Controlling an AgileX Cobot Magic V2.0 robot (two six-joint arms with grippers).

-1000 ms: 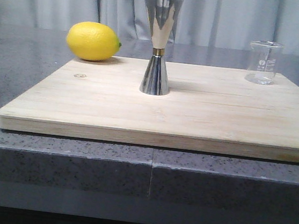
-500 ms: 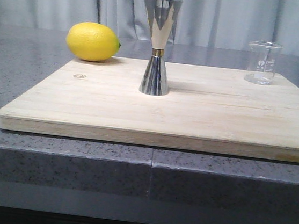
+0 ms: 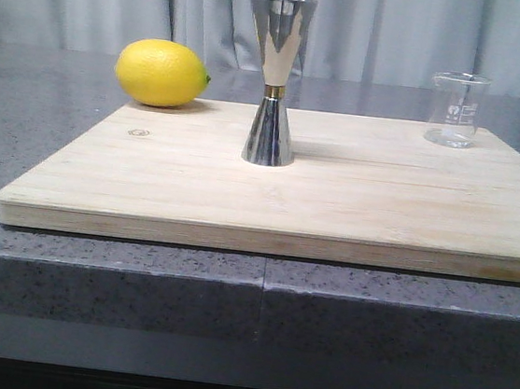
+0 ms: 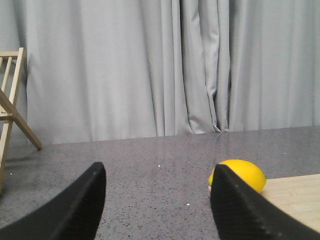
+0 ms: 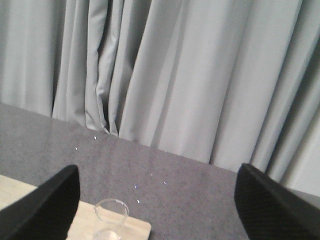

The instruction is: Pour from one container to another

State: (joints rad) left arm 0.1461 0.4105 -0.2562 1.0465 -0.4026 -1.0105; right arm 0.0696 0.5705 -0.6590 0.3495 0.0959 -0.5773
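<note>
Black and wide apart, the fingers (image 4: 75,210) of my left gripper (image 4: 157,205) hold nothing and touch nothing; past them sits a yellow lemon (image 4: 239,175) at the edge of the wooden board (image 3: 335,194). My right gripper (image 5: 157,205) is spread wider and empty above the small glass beaker (image 5: 111,217). That beaker stands upright at the board's far right corner, well apart from the steel jigger (image 3: 275,79) at the middle.
</note>
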